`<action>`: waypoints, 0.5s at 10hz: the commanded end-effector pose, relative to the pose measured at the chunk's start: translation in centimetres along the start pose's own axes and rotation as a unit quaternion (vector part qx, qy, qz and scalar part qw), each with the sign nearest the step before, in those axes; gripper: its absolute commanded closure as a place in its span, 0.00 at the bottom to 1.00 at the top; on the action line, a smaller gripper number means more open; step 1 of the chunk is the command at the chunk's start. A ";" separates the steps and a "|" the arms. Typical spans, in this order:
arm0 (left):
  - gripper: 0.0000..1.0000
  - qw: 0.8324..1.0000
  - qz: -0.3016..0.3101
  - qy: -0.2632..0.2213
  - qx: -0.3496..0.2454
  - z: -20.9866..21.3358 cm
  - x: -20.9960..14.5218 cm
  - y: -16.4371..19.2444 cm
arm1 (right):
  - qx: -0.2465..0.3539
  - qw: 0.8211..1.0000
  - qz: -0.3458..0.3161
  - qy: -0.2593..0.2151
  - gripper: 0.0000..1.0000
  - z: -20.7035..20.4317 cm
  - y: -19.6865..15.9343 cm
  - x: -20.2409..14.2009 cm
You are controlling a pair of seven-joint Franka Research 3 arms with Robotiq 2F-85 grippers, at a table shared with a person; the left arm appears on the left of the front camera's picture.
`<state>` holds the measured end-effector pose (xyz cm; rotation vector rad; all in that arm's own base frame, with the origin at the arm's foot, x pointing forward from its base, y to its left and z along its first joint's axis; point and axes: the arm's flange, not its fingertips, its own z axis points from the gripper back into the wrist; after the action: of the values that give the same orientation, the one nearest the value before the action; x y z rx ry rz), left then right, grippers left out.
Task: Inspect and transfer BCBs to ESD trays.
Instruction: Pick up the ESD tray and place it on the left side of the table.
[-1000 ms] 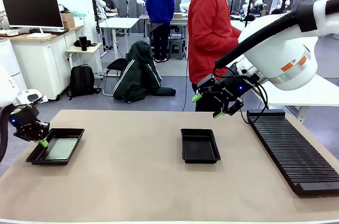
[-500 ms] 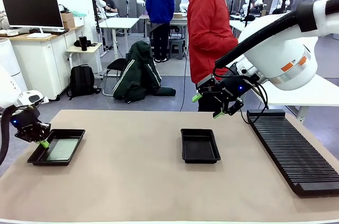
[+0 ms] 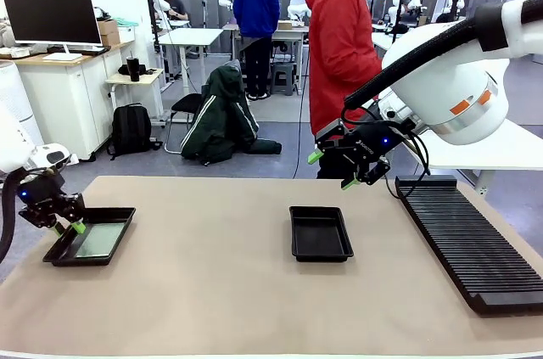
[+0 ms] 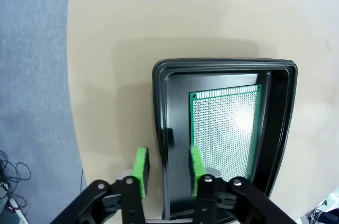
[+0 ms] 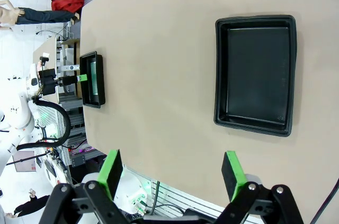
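A black ESD tray (image 3: 119,225) sits at the table's left end with a pale green BCB (image 3: 95,240) flat on its floor. My left gripper (image 3: 68,227) is at that tray's outer long side, open. In the left wrist view its gripper (image 4: 168,167) straddles the tray wall (image 4: 161,128), one pad outside and one inside beside the BCB (image 4: 225,131). A second ESD tray (image 3: 321,255) lies empty at the table's middle. My right gripper (image 3: 333,170) hangs open above and behind it. The right wrist view looks past that gripper (image 5: 172,173) down at the empty tray (image 5: 254,20).
A long black ribbed rack (image 3: 467,240) runs along the table's right side. A person in a red top (image 3: 339,45) stands at the far edge behind the right gripper. Bare tan tabletop (image 3: 204,274) spreads between the two trays.
My left gripper's fingers have parted from shut to open around the left tray's wall. The right arm has not moved. The person has shifted slightly.
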<state>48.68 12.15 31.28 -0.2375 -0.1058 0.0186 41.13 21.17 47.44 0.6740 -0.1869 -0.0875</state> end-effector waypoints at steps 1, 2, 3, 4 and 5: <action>0.00 1.000 0.005 0.002 0.018 1.0 0.0 -0.5 | -0.001 1.000 -0.008 -0.006 0.00 -0.2 0.1 -0.1; 0.08 1.000 0.004 0.005 0.022 1.2 0.1 -0.7 | -0.001 1.000 -0.008 -0.006 0.00 -0.2 0.1 -0.1; 0.00 1.000 0.002 0.007 0.022 1.4 0.1 -0.8 | -0.001 1.000 -0.008 -0.006 0.00 -0.2 0.1 -0.1; 0.00 1.000 -0.001 0.008 0.023 1.5 0.0 -0.9 | -0.001 1.000 -0.008 -0.006 0.00 -0.2 0.1 -0.1; 0.00 1.000 -0.003 0.013 0.020 2.0 -0.1 -0.9 | -0.001 1.000 -0.008 -0.006 0.00 -0.2 0.1 -0.1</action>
<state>48.63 11.89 32.71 -0.1984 -0.0977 0.0141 41.13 21.17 47.44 0.6740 -0.1869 -0.0875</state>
